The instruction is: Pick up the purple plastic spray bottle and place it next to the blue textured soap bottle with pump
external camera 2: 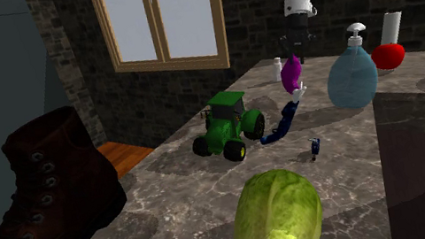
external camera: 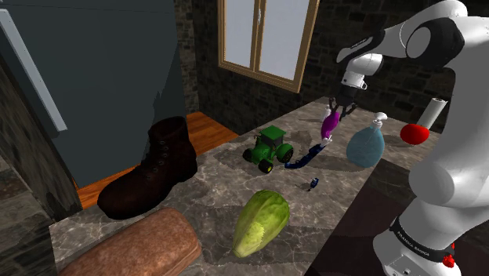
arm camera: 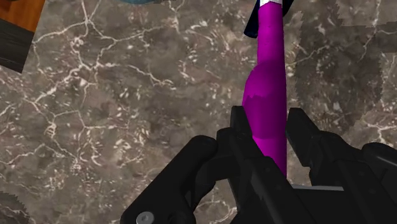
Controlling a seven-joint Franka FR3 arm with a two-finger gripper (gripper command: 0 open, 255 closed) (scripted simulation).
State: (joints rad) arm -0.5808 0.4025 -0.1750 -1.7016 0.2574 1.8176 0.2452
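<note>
Gripper (arm camera: 270,130): black fingers clamped on the purple spray bottle (arm camera: 267,83), which hangs nose-down above the counter.
Bottle's place: near the blue soap bottle (external camera: 366,146), toward the shoulder view's right.
Nearby: a dark blue curved object (external camera: 307,159) directly beneath, with a green toy tractor (external camera: 269,147) beside it. A cabbage (external camera: 261,222) and a brown boot (external camera: 153,172) sit well apart.
Surface: veined brown marble counter (external camera: 211,192).
Room: dark stone walls and a wood-framed window (external camera: 262,39).

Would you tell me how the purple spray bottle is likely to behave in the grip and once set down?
The purple spray bottle looks slim and smooth, so it may swivel in the gripper. Being tall and narrow, it would probably tip if released crooked beside the blue pump bottle.
</note>
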